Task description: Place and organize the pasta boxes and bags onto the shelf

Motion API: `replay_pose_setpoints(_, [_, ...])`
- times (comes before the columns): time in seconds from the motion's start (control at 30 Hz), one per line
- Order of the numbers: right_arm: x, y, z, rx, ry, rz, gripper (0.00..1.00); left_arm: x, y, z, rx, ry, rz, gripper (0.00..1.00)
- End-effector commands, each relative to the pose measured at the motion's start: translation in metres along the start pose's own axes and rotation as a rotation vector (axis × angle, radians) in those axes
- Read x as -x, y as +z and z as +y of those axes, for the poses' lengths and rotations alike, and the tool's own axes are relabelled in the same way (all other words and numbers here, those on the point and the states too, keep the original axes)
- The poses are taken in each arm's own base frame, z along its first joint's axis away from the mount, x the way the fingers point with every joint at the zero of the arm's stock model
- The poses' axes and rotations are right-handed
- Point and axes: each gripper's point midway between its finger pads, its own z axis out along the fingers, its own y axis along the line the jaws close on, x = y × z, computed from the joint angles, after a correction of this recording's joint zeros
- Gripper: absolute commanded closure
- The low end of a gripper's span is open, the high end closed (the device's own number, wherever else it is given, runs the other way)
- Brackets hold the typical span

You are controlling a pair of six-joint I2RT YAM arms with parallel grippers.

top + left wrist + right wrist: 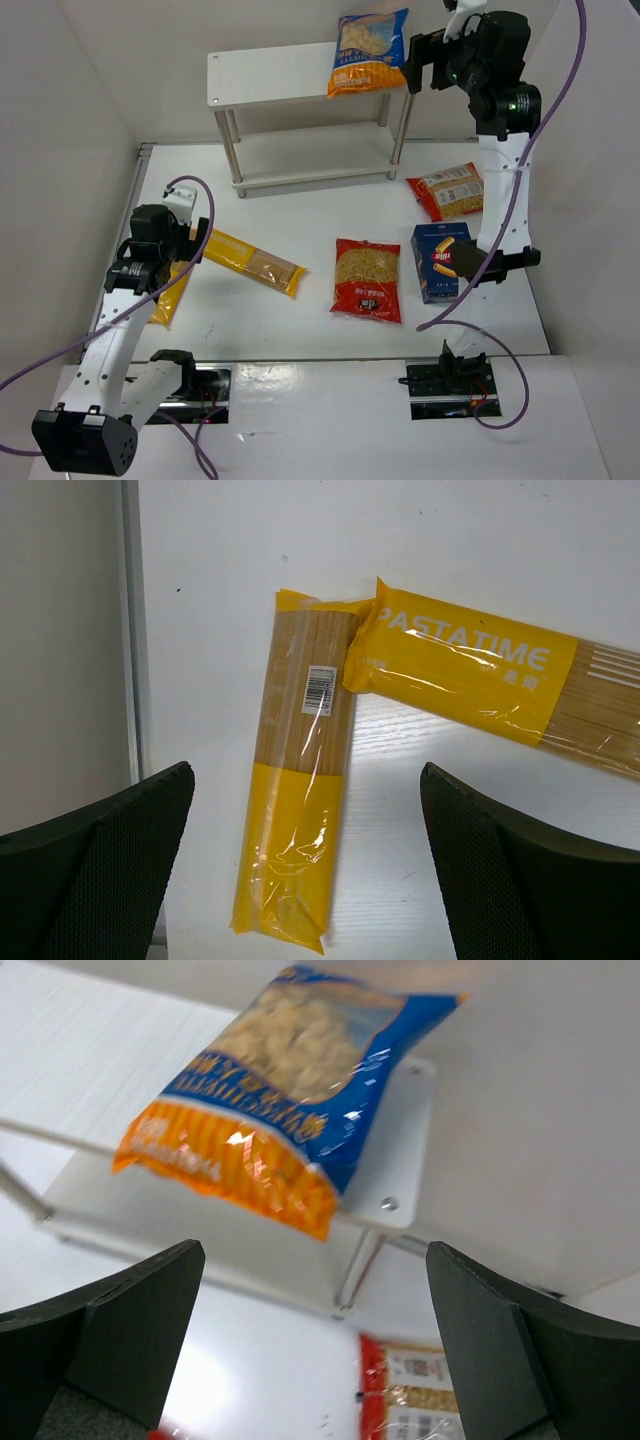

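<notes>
The white two-tier shelf stands at the back. A blue-and-orange pasta bag lies on the right end of its top tier, overhanging the front edge; it also shows in the right wrist view. My right gripper is open and empty, just right of that bag. My left gripper is open and empty above a yellow spaghetti packet. A second spaghetti packet overlaps the first one's far end. Two red windowed bags and a dark blue Barilla box lie on the table.
The shelf's lower tier holds nothing. The table's left rim runs close beside the left spaghetti packet. White walls enclose the table on the left, back and right. A shelf leg and a red bag show below my right gripper.
</notes>
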Motion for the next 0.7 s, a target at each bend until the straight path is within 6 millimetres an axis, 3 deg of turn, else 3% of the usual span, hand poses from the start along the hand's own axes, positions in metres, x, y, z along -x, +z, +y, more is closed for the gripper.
replay_pose_setpoints(0.0, [-0.004, -0.017, 0.029, 0.149, 0.034, 0.030, 0.00, 0.006, -0.002, 0.004, 0.025, -0.009, -0.033, 0.01])
replay_pose_setpoints(0.13, [-0.017, -0.017, 0.047, 0.240, 0.086, 0.074, 0.00, 0.007, -0.005, 0.010, 0.056, -0.022, -0.035, 0.01])
replay_pose_setpoints(0.2, [-0.014, -0.025, 0.053, 0.266, 0.088, 0.071, 0.00, 0.007, -0.005, 0.009, 0.055, -0.031, -0.036, 0.01])
replay_pose_setpoints(0.23, [-0.023, -0.024, 0.054, 0.269, 0.107, 0.102, 0.00, 0.006, -0.005, 0.011, 0.064, -0.031, -0.034, 0.01])
replay_pose_setpoints(0.27, [-0.018, -0.024, 0.054, 0.266, 0.111, 0.081, 0.00, 0.006, -0.005, 0.011, 0.064, -0.031, -0.034, 0.01])
replay_pose_setpoints(0.3, [0.003, -0.045, 0.055, 0.260, 0.091, 0.021, 0.00, 0.006, -0.005, 0.011, 0.064, -0.031, -0.034, 0.01])
replay_pose_setpoints(0.33, [-0.030, -0.034, 0.053, 0.232, 0.126, 0.095, 0.00, 0.008, -0.005, 0.013, 0.077, -0.033, -0.040, 0.01])
replay_pose_setpoints(0.37, [-0.002, -0.034, 0.043, 0.179, 0.114, -0.050, 0.00, 0.009, -0.007, 0.014, 0.079, -0.035, -0.049, 0.01])
replay_pose_setpoints(0.4, [0.001, -0.044, 0.038, 0.129, 0.110, -0.101, 0.00, 0.009, -0.007, 0.013, 0.079, -0.044, -0.049, 0.01])
replay_pose_setpoints(0.43, [-0.012, -0.067, 0.042, 0.062, 0.109, -0.113, 0.00, 0.009, -0.007, 0.013, 0.079, -0.044, -0.049, 0.01])
replay_pose_setpoints(0.53, [-0.014, -0.084, 0.042, 0.020, 0.109, -0.127, 0.00, 0.010, -0.007, 0.012, 0.080, -0.040, -0.050, 0.01])
replay_pose_setpoints(0.6, [-0.034, -0.084, 0.042, 0.009, 0.099, -0.116, 0.00, 0.012, -0.006, 0.013, 0.080, -0.040, -0.050, 0.01])
replay_pose_setpoints(0.67, [-0.037, -0.097, 0.044, 0.007, 0.073, -0.125, 0.00, 0.012, -0.007, 0.014, 0.089, -0.040, -0.048, 0.01])
